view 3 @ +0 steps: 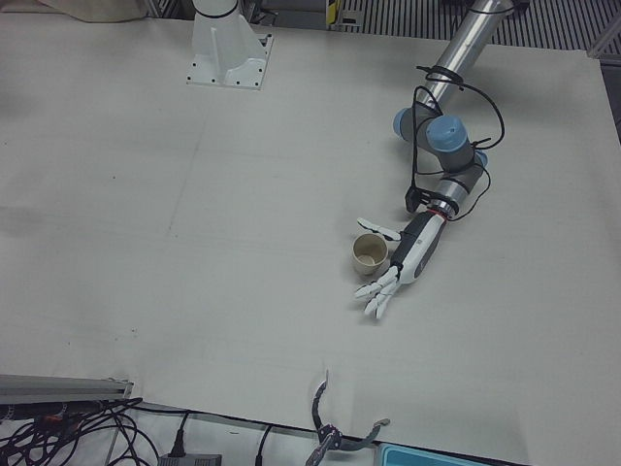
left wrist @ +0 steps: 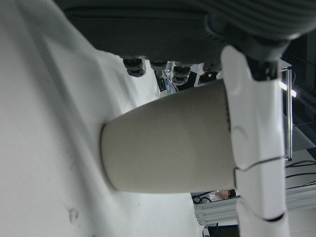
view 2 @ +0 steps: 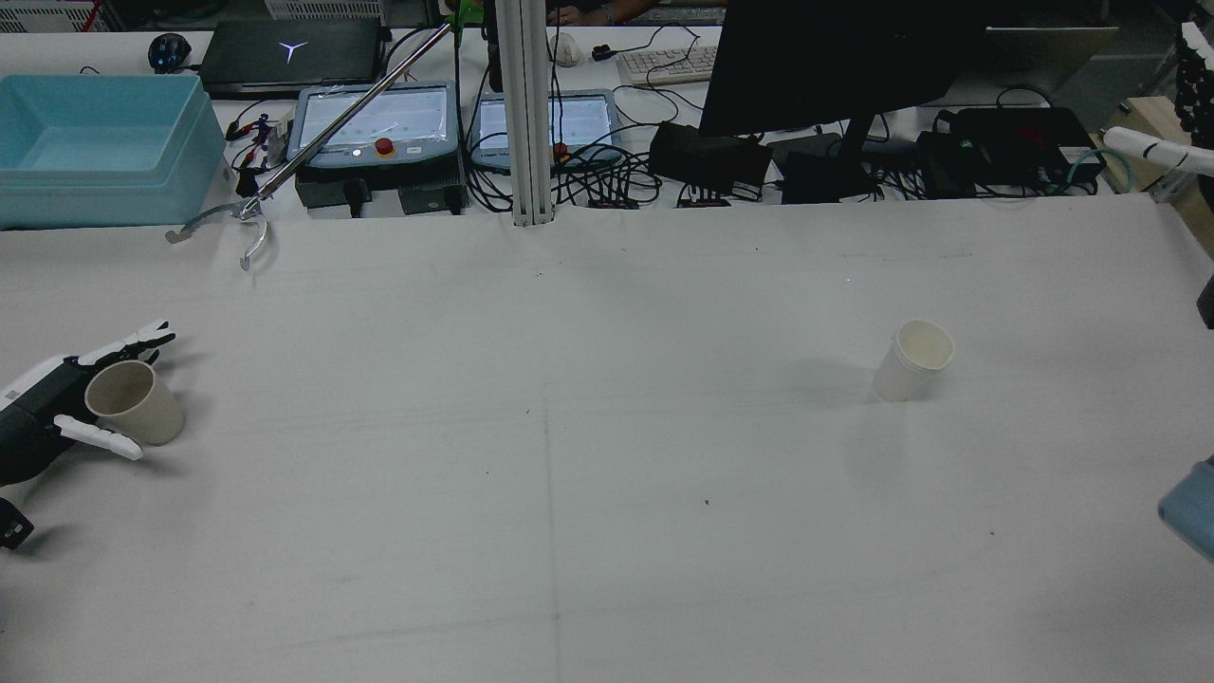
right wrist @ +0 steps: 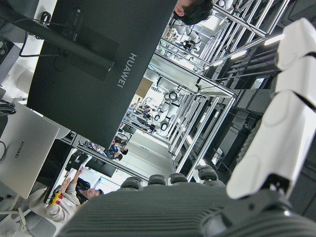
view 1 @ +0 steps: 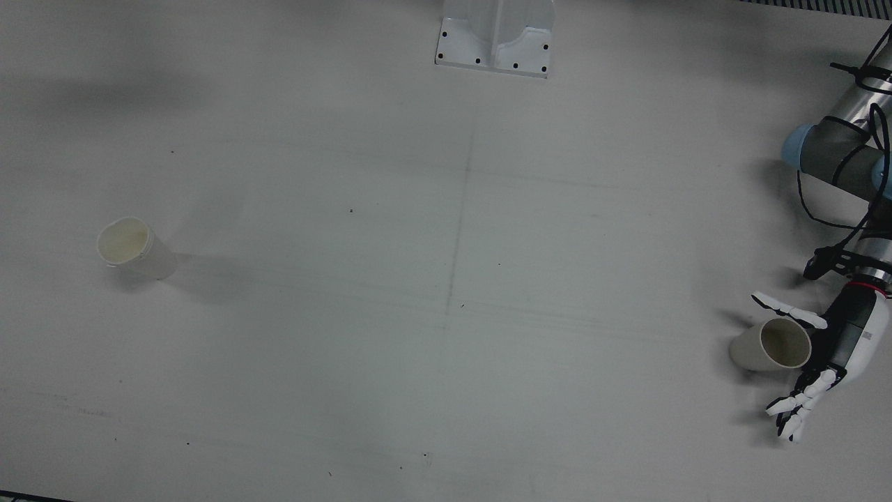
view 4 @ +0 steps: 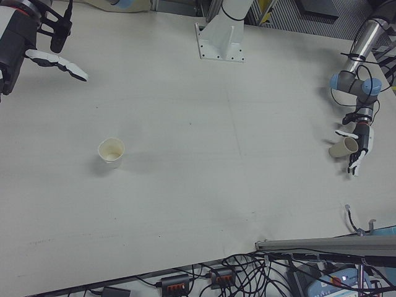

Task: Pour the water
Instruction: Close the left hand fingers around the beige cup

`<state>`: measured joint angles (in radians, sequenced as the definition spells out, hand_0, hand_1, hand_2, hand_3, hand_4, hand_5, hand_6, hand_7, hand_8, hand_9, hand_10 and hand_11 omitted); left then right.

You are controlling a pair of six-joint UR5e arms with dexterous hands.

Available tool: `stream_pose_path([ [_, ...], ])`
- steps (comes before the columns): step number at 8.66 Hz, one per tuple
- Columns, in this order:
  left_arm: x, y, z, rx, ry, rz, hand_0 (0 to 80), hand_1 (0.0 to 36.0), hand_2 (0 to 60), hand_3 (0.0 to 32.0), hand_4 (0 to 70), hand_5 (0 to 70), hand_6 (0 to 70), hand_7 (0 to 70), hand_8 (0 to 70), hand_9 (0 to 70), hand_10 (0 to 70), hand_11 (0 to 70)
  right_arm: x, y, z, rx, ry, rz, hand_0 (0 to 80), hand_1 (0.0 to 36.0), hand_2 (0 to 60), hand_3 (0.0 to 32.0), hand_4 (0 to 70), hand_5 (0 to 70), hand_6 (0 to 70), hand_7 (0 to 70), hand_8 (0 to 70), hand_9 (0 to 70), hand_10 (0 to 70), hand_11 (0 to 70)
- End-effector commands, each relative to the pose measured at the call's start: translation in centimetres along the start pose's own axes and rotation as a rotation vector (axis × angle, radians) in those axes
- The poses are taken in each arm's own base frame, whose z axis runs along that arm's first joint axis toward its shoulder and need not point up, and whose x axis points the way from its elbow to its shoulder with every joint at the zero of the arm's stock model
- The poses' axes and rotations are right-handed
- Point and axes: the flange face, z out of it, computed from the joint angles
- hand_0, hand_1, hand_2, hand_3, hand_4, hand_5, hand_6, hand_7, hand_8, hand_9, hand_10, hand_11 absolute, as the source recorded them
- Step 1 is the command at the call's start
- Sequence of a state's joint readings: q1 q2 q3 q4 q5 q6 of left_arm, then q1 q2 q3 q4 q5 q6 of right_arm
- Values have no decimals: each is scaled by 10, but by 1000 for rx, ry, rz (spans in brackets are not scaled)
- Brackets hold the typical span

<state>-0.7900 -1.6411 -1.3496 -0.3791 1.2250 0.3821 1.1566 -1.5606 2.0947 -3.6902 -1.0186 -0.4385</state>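
White cloth covers the whole table (view 1: 446, 279), bare but for two paper cups standing well apart, and behind it runs a cluttered bench with a monitor (view 2: 835, 66), tablets and a blue bin (view 2: 95, 142). Well in from the table's edge the left hand (view 1: 829, 348) has its palm right against the tan cup (view 1: 770, 345), with the fingers (view 1: 801, 404) spread out past one side of it and the thumb (view 1: 787, 308) reaching along the other; the hand is wide open, cradling the cup's flanks without closing on it, so I judge it holds nothing yet. That cup stands on its base, long axis up, mouth open to the ceiling; the left hand view shows its wall filling the space before the palm with the base on the cloth. The white cup (view 1: 132, 247) stands upright too, far across the table from the left hand, on the right arm's half. The right hand (view 4: 25, 43) hangs high above the cloth on that side, with one finger stretched out and nothing in its grasp. I cannot see whether either cup has water in it. The left hand is plainly the nearer to the tan cup, and the next move seems to be to curl around it, then carry it the long way over to the white cup.
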Motion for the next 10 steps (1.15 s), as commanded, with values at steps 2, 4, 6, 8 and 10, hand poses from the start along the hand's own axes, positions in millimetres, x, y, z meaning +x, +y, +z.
stream_pose_path([
  [2,-1,3,4,-5,-10,-1,644,187,0,0,222,111,50,71,0,0,27,66,0,6,4,-11,-3,7,458,138,158,0,48,0,9,13,0,21,0,0],
  [4,-1,3,3,-5,-10,-1,797,239,0,0,230,120,53,74,0,0,32,77,0,6,4,-10,-5,7,458,138,157,0,49,0,10,15,0,22,0,0],
  [6,0,7,5,-13,-7,-5,800,298,0,0,236,148,60,83,6,2,38,92,0,6,4,-10,-5,7,456,140,168,0,48,0,11,16,0,21,0,0],
  [8,1,9,6,-17,-6,-8,800,281,0,0,248,170,64,88,7,3,39,93,0,6,3,-9,-4,6,457,138,161,0,48,0,10,15,0,20,0,0],
  [10,1,9,6,-16,-6,-7,800,268,0,0,273,239,71,95,13,7,44,97,-1,5,4,-7,-5,5,457,139,160,0,47,0,9,14,0,20,0,0],
])
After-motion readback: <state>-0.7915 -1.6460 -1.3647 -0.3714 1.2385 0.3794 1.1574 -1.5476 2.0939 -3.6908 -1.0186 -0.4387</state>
